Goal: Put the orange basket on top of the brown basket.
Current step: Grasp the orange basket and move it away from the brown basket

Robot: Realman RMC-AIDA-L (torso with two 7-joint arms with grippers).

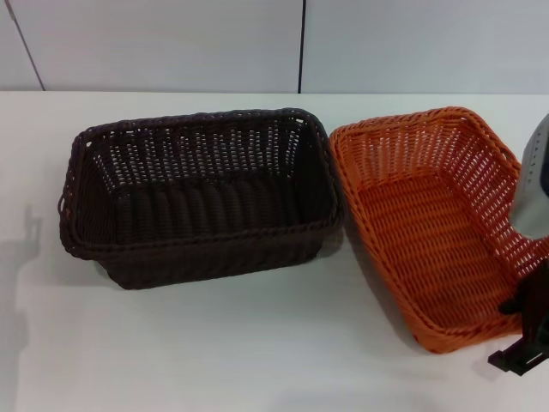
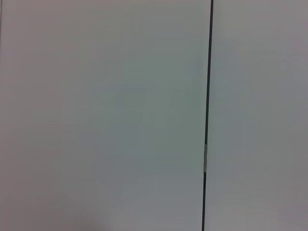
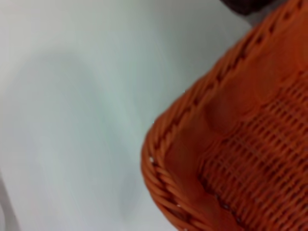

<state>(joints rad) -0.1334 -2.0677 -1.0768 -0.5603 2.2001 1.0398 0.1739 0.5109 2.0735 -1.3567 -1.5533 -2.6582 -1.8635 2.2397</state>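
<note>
The brown basket [image 1: 202, 193] stands upright and empty on the white table, left of centre in the head view. The orange basket [image 1: 437, 223] stands upright and empty just to its right, their rims almost touching. My right gripper [image 1: 523, 330] is at the orange basket's near right corner, by the rim, and partly cut off by the picture's edge. The right wrist view shows the near left corner of the orange basket [image 3: 231, 144] from very close, with its braided rim over the table. My left gripper is out of view.
The white table [image 1: 257, 343] runs out in front of both baskets. A pale wall with a dark vertical seam [image 1: 301, 43] stands behind them. The left wrist view shows only that wall and its seam [image 2: 208, 96].
</note>
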